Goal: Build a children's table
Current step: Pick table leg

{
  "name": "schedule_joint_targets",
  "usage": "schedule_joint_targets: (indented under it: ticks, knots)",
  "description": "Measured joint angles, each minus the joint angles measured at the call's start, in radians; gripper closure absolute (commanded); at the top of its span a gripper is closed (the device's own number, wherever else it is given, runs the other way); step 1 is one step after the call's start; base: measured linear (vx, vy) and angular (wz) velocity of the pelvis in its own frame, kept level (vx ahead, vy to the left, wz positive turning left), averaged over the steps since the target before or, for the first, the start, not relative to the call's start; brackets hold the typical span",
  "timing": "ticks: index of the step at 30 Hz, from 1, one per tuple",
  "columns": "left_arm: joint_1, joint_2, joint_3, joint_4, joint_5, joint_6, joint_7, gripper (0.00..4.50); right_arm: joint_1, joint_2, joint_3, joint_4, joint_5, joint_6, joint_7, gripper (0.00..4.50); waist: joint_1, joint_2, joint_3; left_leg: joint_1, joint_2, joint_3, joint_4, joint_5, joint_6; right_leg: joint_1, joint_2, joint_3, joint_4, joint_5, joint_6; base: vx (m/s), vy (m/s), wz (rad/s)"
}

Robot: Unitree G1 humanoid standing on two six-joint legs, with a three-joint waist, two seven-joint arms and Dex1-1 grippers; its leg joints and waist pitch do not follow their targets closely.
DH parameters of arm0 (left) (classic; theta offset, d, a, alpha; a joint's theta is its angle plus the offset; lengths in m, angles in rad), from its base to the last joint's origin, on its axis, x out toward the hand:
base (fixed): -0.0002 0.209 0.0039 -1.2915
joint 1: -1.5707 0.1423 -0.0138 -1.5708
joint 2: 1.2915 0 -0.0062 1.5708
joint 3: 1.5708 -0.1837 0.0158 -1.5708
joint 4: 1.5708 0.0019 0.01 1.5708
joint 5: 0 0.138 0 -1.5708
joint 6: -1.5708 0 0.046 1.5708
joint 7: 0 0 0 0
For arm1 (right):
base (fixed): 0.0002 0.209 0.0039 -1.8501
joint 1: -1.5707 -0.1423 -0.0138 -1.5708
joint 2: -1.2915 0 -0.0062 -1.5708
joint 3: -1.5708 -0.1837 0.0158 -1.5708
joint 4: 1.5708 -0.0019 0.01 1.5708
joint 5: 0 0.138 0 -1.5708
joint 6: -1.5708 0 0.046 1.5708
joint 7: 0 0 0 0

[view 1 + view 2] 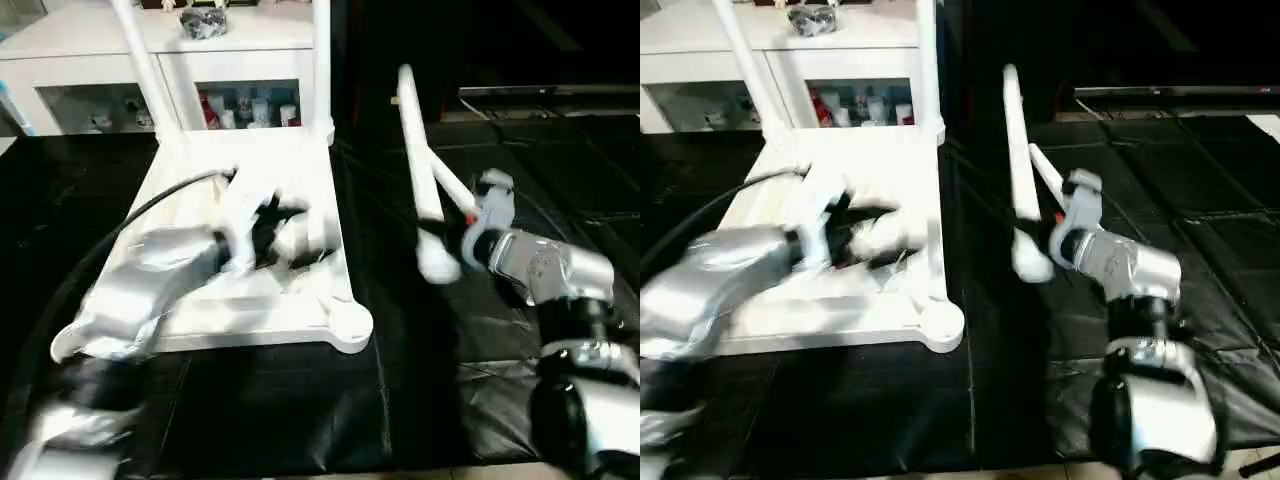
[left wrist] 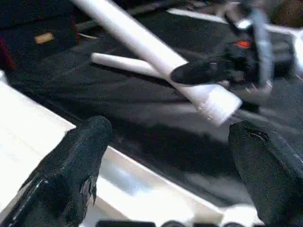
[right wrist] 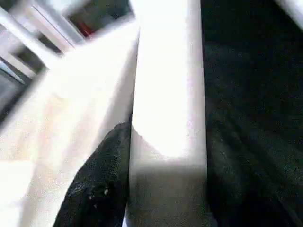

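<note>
Robot holding a loose table leg beside an upturned white tabletop, two legs already standing in it.

The right end effector [image 1: 1045, 238] is closed on a white leg [image 1: 418, 160] near its thick end, just beside the tabletop [image 1: 330, 190] on that side. The left end effector [image 2: 165, 165] hangs over the tabletop with fingers [image 2: 78, 156] spread wide, holding nothing. The tabletop lies underside up on black sheeting, two legs [image 1: 322, 60] standing in its far corners. A second loose leg [image 1: 1045, 172] lies beyond the held one. The held leg's long axis runs away from the robot, thick end nearest. I judge it should be tipped upright, thick end down, centred over the near corner socket [image 1: 350, 322] before pressing.
</note>
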Motion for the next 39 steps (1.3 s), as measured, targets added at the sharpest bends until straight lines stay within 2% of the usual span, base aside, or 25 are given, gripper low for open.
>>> schedule_joint_targets:
  ticks: [3, 7, 13, 19, 24, 29, 33, 35, 37, 39]
  knots:
    - [-0.042, -0.059, 0.044, 0.048, -0.005, -0.016, 0.069, 0.0, 0.033, 0.022, -0.01, -0.068, 0.052, 0.012, 0.065, 2.62, 0.002, 0.0, 0.0, -0.002, 0.0, 0.0, 0.0, 0.001, 0.002, 0.0, 0.0, -0.001, 0.0, 0.0, 0.0, 0.0, 0.0, 0.0]
    - [-0.128, -0.162, 0.134, 0.104, -0.063, -0.01, 0.17, 0.0, 0.079, 0.063, 0.007, -0.184, 0.155, 0.045, 0.189, 2.63, 0.009, 0.0, 0.0, -0.001, 0.0, 0.0, 0.0, 0.002, 0.003, 0.001, -0.001, -0.001, 0.0, 0.0, 0.0, 0.0, 0.0, 0.0]
    - [-0.19, -0.267, 0.232, 0.164, -0.194, 0.037, 0.225, 0.0, 0.154, 0.078, 0.028, -0.325, 0.29, 0.086, 0.324, 2.63, 0.03, 0.0, 0.0, -0.002, 0.0, 0.0, 0.0, 0.002, 0.003, 0.0, -0.001, -0.002, -0.001, 0.0, 0.0, 0.0, 0.0, 0.0]
    - [-0.232, -0.327, 0.276, 0.17, -0.285, 0.09, 0.231, 0.0, 0.196, 0.078, 0.086, -0.405, 0.325, 0.139, 0.386, 2.63, 0.035, 0.0, 0.0, -0.003, 0.0, -0.001, 0.0, 0.004, 0.007, 0.0, -0.001, -0.002, -0.003, 0.0, 0.0, 0.0, 0.0, 0.0]
    - [-0.234, -0.352, 0.293, 0.156, -0.367, 0.149, 0.226, 0.0, 0.219, 0.072, 0.11, -0.444, 0.353, 0.145, 0.4, 2.63, 0.037, 0.0, 0.0, -0.004, 0.0, -0.001, 0.0, 0.003, 0.004, 0.0, -0.002, -0.003, -0.003, 0.0, 0.0, 0.0, 0.0, 0.0]
    - [-0.229, -0.361, 0.292, 0.126, -0.393, 0.174, 0.225, 0.0, 0.233, 0.064, 0.141, -0.466, 0.334, 0.12, 0.398, 2.63, 0.034, 0.0, 0.0, -0.004, 0.0, -0.001, 0.0, 0.003, 0.004, 0.0, -0.002, -0.003, -0.003, 0.0, 0.001, 0.0, 0.0, 0.0]
    - [-0.218, -0.359, 0.262, 0.118, -0.333, 0.17, 0.265, 0.0, 0.231, 0.072, 0.209, -0.478, 0.224, 0.015, 0.346, 2.63, 0.032, 0.0, 0.0, -0.004, 0.0, -0.001, 0.0, 0.003, 0.004, 0.0, -0.002, -0.003, -0.003, -0.001, 0.003, 0.0, 0.0, 0.0]
    - [-0.218, -0.375, 0.256, 0.125, -0.293, 0.156, 0.338, 0.28, 0.229, 0.079, 0.26, -0.477, 0.144, -0.057, 0.295, 2.63, 0.031, 0.0, 0.0, -0.004, 0.0, -0.002, 0.0, 0.003, 0.004, 0.0, -0.002, -0.003, -0.004, -0.003, 0.006, 0.0, 0.0, 0.0]
    - [-0.22, -0.394, 0.257, 0.141, -0.263, 0.13, 0.41, 0.35, 0.228, 0.078, 0.305, -0.476, 0.075, -0.119, 0.255, 2.63, 0.031, -0.001, 0.0, -0.005, -0.001, -0.002, 0.0, 0.003, 0.004, 0.0, -0.002, -0.003, -0.004, -0.002, 0.007, 0.0, 0.0, 0.0]
    - [-0.225, -0.41, 0.262, 0.153, -0.234, 0.103, 0.473, 0.61, 0.227, 0.079, 0.337, -0.475, 0.027, -0.16, 0.217, 2.63, 0.031, -0.001, 0.0, -0.007, -0.001, -0.002, 0.0, 0.003, 0.004, -0.001, -0.002, -0.003, -0.005, -0.001, 0.007, 0.0, 0.0, 0.0]
